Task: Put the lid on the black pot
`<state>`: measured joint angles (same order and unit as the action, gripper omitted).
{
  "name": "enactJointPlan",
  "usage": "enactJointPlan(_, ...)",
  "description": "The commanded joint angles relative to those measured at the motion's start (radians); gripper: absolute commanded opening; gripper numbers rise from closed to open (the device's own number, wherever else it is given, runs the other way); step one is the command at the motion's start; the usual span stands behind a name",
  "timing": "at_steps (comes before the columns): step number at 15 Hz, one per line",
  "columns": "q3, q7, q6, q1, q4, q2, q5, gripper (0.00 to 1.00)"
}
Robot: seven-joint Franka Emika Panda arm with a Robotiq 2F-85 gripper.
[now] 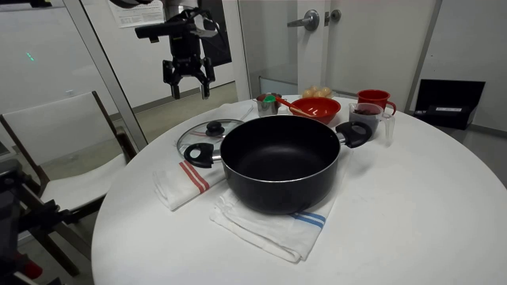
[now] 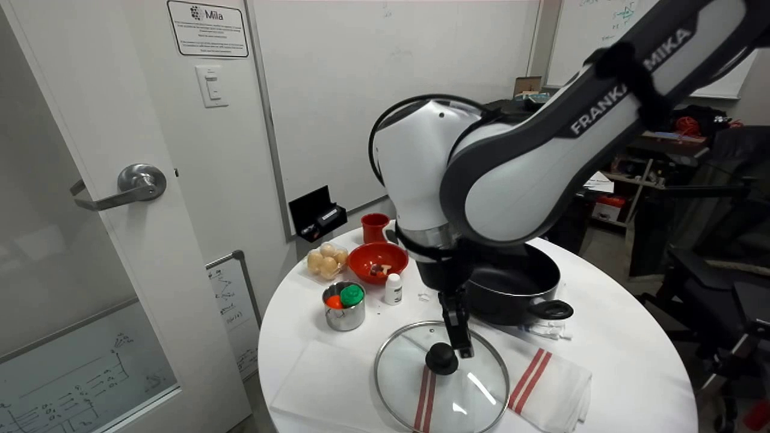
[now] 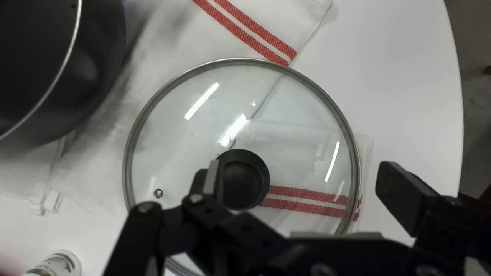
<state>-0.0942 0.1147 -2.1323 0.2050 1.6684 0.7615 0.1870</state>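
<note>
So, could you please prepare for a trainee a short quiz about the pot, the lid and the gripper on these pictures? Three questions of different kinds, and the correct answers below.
1. Multiple choice. Where is the glass lid in relation to the black pot?
a) on top of it
b) beside it
c) inside it
2. True or false. The gripper stands open.
3. Fill the gap. The cloth under the black pot shows (...) stripes.

Key: 1 b; 2 true; 3 blue.
</note>
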Motion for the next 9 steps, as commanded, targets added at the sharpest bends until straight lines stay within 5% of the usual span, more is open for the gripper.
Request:
enactJointPlan(1, -0.002, 0.047, 0.044, 0.002, -0.148, 0.136, 0.014, 1.0)
enactJointPlan(9, 0.002, 0.088, 0.046, -0.044, -0.324, 0.299, -0.014, 1.0)
